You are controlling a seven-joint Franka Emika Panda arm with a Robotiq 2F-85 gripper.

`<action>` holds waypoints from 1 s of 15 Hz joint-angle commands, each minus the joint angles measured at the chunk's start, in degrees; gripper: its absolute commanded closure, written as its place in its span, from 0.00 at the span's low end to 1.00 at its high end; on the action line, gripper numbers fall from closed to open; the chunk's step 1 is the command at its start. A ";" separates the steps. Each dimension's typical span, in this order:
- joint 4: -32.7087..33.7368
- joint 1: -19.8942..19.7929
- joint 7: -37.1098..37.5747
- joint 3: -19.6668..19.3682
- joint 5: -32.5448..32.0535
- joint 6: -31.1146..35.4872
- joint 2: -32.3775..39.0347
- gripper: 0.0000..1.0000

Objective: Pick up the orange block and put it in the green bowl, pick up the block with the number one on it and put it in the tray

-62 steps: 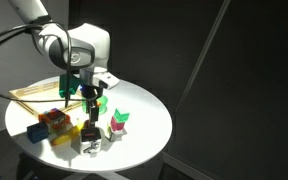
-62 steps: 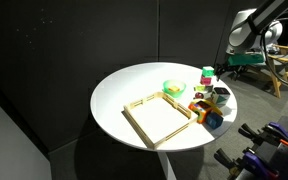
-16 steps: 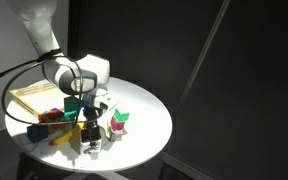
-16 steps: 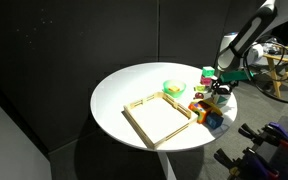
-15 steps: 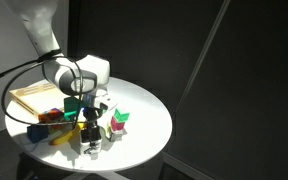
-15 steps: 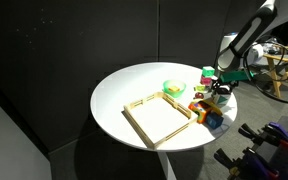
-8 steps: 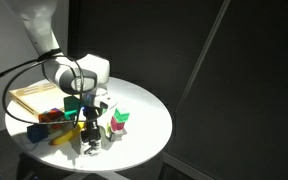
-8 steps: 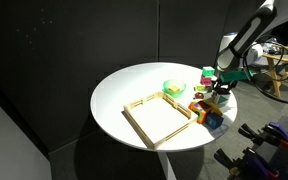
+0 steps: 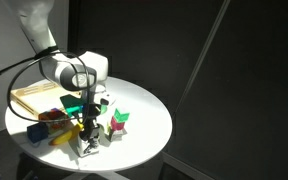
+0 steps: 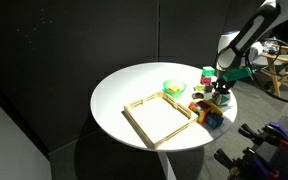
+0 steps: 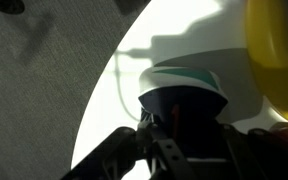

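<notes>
The block with the number one (image 9: 88, 143) (image 11: 184, 108), a small black-and-white cube, rests on the white round table (image 9: 144, 130) near its front edge. My gripper (image 9: 88, 136) (image 10: 222, 97) (image 11: 186, 138) reaches straight down over it with a finger closing in on each side. The green bowl (image 9: 72, 103) (image 10: 173, 89) stands behind the blocks, and the wooden tray (image 9: 32, 96) (image 10: 159, 118) lies further along the table. In the cluster of coloured blocks (image 10: 204, 112) I can single out the orange block.
A pink-and-green block (image 9: 117, 122) stands close beside the gripper. A yellow banana (image 9: 60, 136) (image 11: 276, 50), a multicoloured block (image 9: 51, 118) and a blue one (image 9: 34, 130) crowd the other side. The table edge runs just in front of the gripper.
The jaws are closing in from wide open onto the black-and-white block. The arm has come well down, and the other blocks have not moved.
</notes>
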 commanded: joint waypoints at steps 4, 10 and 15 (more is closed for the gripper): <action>-1.69 -0.59 -3.65 0.26 -1.99 -4.05 -5.39 0.90; -3.11 -1.01 -7.55 0.67 -3.40 -4.84 -9.64 0.93; -4.61 -1.74 -12.89 1.69 -5.04 -6.69 -13.06 0.92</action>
